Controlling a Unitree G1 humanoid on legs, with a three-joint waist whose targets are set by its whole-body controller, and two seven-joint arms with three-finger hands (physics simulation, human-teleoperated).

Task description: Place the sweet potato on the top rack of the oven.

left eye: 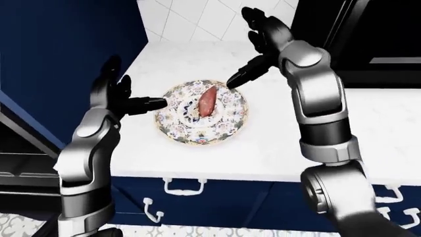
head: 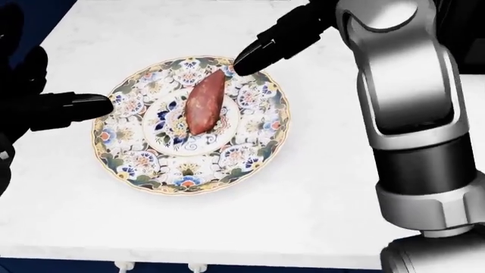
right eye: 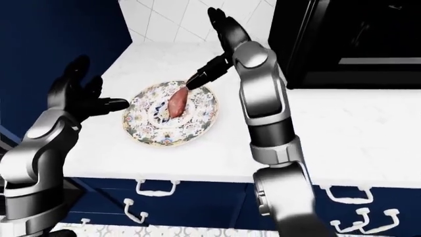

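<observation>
The potato [head: 206, 102] lies lengthwise at the centre of the plate [head: 129, 165], which sits on the white counter [head: 318, 187] in the middle of the head view. Nothing else is on the plate.

The right hand [left eye: 260, 44] hangs over the plate's upper right rim, fingers spread, holding nothing. One fingertip [head: 246, 60] reaches down towards the potato's upper end; there is still a gap between them. The left hand [left eye: 122, 96] stands at the plate's left edge, also open and empty, with one finger [head: 75, 105] pointing at the rim.

The step in hand looks like the grasp. To do it well, the right hand should probably come lower and centre over the potato's middle, not its tip, with fingers on both long sides before closing. A pinch at the tapered end would likely let it swing or slip. The left hand may steady the plate so it does not slide.

The dark oven [left eye: 368, 34] fills the upper right of the left-eye view; its rack is not visible.
</observation>
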